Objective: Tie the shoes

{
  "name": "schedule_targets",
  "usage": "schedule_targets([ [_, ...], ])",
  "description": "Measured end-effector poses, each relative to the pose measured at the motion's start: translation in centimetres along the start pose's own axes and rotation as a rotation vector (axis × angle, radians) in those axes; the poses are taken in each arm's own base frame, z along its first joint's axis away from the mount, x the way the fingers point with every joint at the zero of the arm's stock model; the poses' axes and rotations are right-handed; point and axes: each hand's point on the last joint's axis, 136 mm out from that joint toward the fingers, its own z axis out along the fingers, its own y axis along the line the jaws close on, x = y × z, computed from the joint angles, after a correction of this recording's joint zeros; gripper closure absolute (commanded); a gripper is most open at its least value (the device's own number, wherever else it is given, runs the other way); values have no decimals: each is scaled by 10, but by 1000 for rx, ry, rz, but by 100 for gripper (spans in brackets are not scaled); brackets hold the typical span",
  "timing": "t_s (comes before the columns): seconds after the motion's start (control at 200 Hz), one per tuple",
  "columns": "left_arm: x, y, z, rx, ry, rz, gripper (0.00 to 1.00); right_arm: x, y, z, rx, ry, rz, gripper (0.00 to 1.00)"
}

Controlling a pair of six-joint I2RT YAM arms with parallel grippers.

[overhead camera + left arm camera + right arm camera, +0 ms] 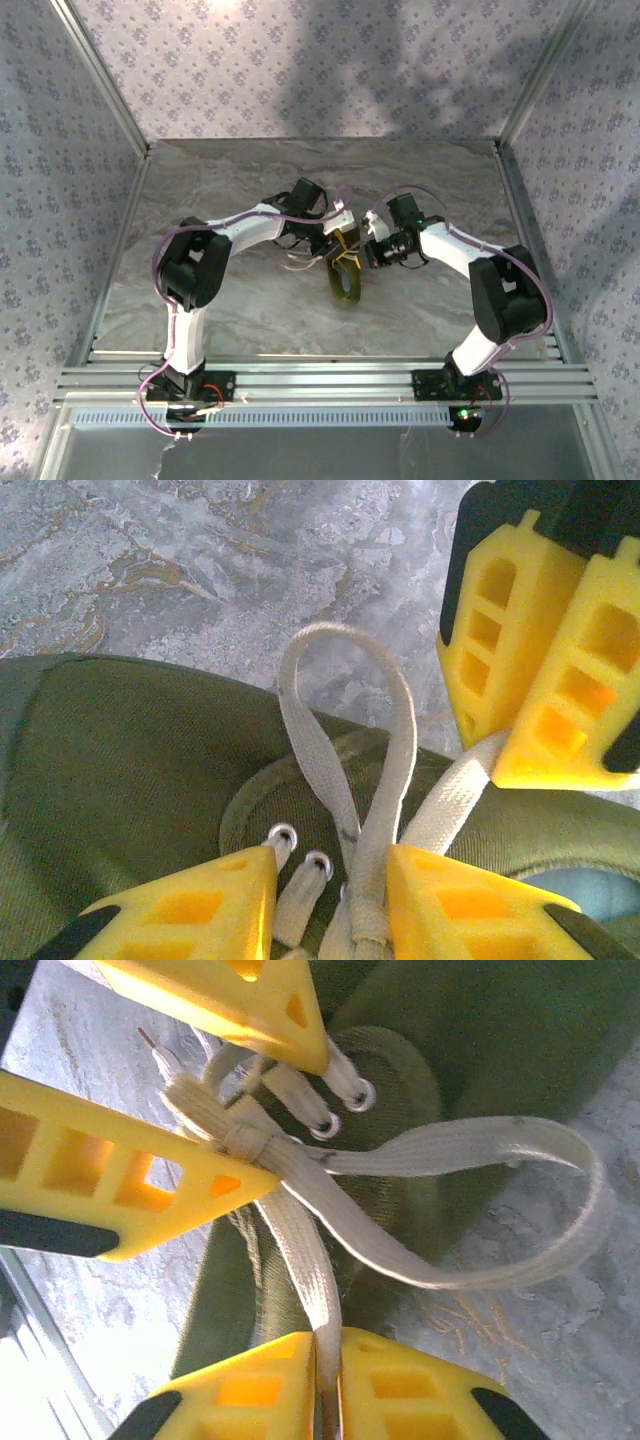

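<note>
shoe point(347, 282) mid-frame on tabletop point(250, 310), long axis top-to-bottom, between both arms. right gripper point(325, 1345) jaws pinched on one lace strand point(300, 1250), which runs up-frame to knot point(245, 1143). left gripper point(332, 860) jaws part-open, straddling loop point(345, 650) base, not clamped.

left arm point(245, 228) and right arm point(455, 245) bent in toward each other, their jaws close together at the far end of a small green shoe point(346, 284), white laces point(300, 263) lying beside it, grey marble surface point(250, 310)
</note>
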Motion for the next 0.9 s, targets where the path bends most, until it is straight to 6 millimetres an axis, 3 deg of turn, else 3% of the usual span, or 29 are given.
schedule_targets([
  [0.13,1,0,2,-1,5,0,65,-2,3,-2,-5,2,-13,84],
  [0.295,4,0,5,1,13,-5,65,0,3,-1,-7,15,-15,100],
  [0.57,4,1,6,-7,24,1,65,2,2,-4,2,22,-11,100],
  [0.899,3,4,11,-9,54,5,65,-12,-4,-32,26,-63,20,100],
])
